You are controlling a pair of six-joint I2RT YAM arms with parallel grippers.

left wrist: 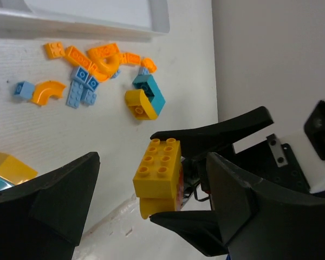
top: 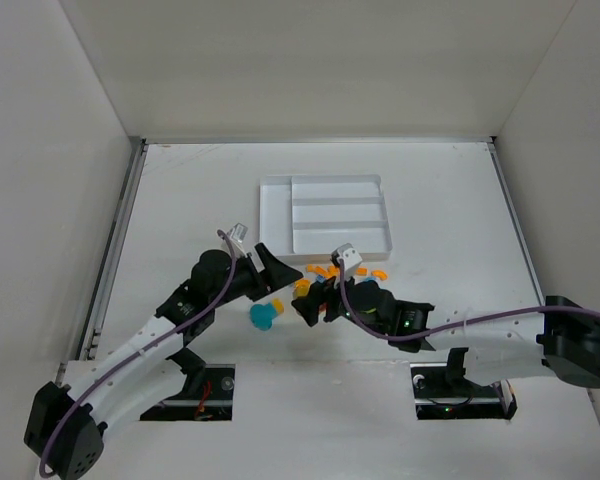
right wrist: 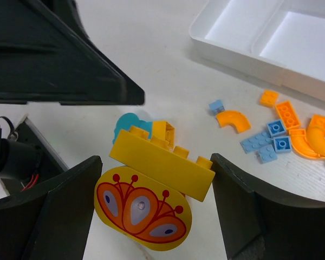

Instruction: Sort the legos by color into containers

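Top cam overhead from behind; wrist cams close (facing each other) share yellow brick (left wrist: 158,168) (right wrist: 162,162).

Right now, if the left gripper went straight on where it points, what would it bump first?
Most likely the yellow studded plastic brick with red markings, held by the right gripper straight ahead of the open left gripper. Depth is hard to judge.
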